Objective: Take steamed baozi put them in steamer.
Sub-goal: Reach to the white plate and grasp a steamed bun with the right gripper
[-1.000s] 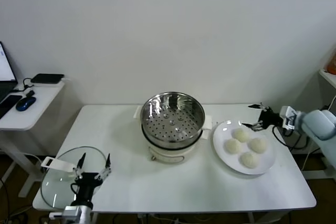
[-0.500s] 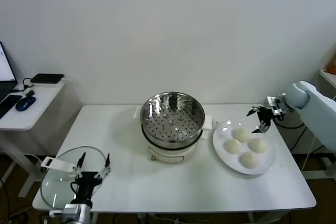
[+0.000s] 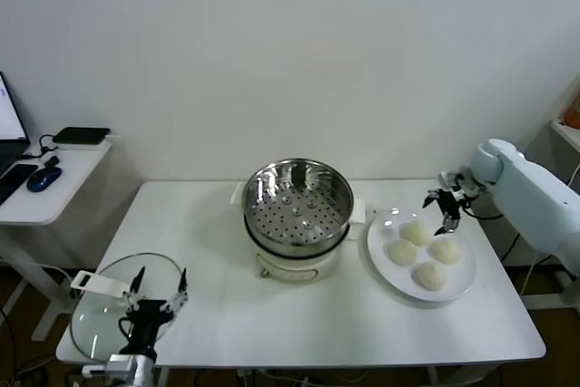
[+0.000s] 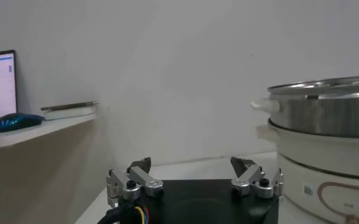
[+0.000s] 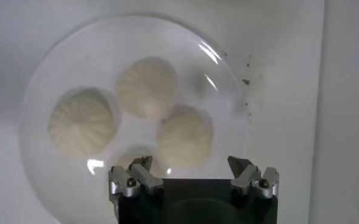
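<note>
The jaws of our right gripper [image 3: 443, 208] stand wide apart with nothing between them, hanging above the far edge of the white plate [image 3: 381, 263] on the right side of the desk [image 3: 299, 324]. From the right wrist camera we look straight down between the two fingertips [image 5: 139, 175] onto the plate [image 5: 51, 176] and the buns [image 5: 145, 86] on it. In that view three buns show whole and a fourth is partly hidden behind the gripper [image 5: 191, 173] body. None of them is touched by the jaws.

In the head view we count four buns [image 3: 417, 232] on the plate, sitting close together in a cluster, and the gripper is nearest the one at the far side. Just beside the plate, toward the middle of the desk, stands the steamer [image 3: 298, 203], a shiny steel basket with a holed bottom on a cream base. We see no bun inside it.

Our left gripper [image 3: 156, 294] rests at the near left corner of the desk, its jaws also spread and holding nothing. It is over the edge of the round glass lid [image 3: 109, 319] that lies flat there. The left wrist camera shows its fingertips [image 4: 139, 170] apart, with the steamer [image 4: 322, 112] off to one side.

Beyond the desk on the left, a small side table [image 3: 45, 192] carries a blue mouse [image 3: 43, 178] and a dark flat device [image 3: 82, 135].
</note>
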Action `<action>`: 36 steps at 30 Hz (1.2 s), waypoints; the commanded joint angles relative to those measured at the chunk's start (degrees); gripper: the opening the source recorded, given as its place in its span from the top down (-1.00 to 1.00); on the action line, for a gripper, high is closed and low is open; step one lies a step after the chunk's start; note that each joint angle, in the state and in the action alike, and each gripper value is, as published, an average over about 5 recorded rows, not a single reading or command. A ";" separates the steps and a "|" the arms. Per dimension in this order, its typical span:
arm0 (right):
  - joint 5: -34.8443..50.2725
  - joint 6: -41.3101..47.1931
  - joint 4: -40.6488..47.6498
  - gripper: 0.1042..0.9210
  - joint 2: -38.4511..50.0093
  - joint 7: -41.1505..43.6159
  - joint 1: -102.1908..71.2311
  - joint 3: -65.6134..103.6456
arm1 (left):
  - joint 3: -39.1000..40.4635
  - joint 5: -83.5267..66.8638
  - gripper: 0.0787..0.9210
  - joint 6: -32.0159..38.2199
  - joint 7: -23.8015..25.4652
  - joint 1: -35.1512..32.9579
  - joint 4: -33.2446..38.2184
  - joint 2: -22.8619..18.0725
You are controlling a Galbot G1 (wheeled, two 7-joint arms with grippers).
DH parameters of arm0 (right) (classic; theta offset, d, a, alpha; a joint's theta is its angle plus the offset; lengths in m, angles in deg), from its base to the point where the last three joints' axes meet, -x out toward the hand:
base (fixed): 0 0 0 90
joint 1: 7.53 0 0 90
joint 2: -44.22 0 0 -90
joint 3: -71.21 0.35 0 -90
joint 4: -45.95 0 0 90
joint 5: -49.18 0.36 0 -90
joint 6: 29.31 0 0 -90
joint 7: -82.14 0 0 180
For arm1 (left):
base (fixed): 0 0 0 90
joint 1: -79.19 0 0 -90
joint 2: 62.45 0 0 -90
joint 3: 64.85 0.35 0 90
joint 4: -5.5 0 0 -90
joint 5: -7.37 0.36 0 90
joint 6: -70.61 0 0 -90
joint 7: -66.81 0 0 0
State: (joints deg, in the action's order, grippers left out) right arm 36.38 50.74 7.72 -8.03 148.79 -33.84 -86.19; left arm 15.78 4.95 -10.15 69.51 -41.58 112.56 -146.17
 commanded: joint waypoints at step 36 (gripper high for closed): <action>-11.85 -2.60 11.10 -0.72 -8.09 -2.83 -4.70 12.23 | -0.91 -0.55 -0.77 0.08 -0.12 0.55 -1.61 -0.02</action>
State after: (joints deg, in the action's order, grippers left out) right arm 25.36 48.27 18.12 -15.72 146.04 -38.45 -74.76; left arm 14.88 4.37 -10.09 69.41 -40.99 111.02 -146.12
